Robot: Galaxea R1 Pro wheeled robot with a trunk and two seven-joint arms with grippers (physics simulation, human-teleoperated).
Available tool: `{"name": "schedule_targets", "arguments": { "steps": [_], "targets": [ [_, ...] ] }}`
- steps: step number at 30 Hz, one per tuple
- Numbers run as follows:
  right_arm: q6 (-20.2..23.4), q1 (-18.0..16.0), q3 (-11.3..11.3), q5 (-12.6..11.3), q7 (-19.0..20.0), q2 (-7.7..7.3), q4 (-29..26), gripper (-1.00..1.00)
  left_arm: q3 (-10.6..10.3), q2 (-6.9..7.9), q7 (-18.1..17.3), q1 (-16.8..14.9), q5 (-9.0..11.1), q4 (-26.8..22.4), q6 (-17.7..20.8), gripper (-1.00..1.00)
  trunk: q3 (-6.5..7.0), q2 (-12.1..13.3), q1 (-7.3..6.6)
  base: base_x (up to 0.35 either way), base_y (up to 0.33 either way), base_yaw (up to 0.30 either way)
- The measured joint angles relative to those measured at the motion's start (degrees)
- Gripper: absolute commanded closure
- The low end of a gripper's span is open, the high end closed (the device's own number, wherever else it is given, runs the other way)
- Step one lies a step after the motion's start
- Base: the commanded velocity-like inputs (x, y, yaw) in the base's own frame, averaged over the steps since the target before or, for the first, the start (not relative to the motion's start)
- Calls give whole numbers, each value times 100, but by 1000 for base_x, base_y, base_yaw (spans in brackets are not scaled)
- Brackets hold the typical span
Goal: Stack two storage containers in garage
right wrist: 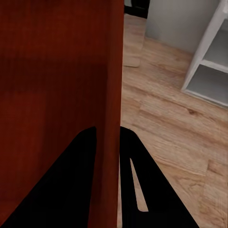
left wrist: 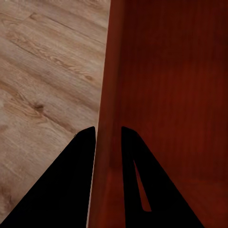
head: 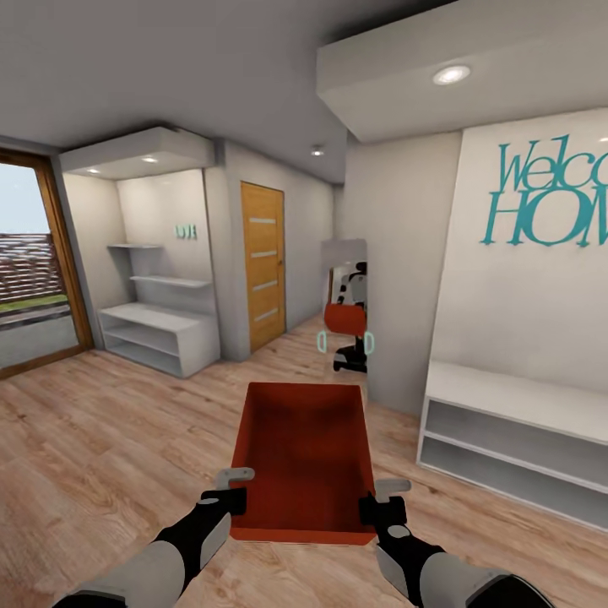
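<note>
While the robot stands on the light wood floor (head: 101,456), it holds one orange-red box (head: 308,460) in front of it. The box's long side points far away, open top up. The left claw (left wrist: 108,135) pinches its left wall. The right claw (right wrist: 108,135) pinches its right wall. A mirror (head: 346,308) stands ahead.
</note>
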Motion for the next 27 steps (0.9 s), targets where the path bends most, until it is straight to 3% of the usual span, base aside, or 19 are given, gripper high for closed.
{"name": "schedule_targets", "arguments": {
  "steps": [7,27],
  "targets": [
    [0,0,0,1,0,0,-1,100,-3,2,-1,1,5,0,-3,100,0,0,0,323,0,37],
    [0,0,5,-3,0,1,0,100,0,1,0,1,1,2,-4,100,0,0,0,324,0,259]
  ]
}}
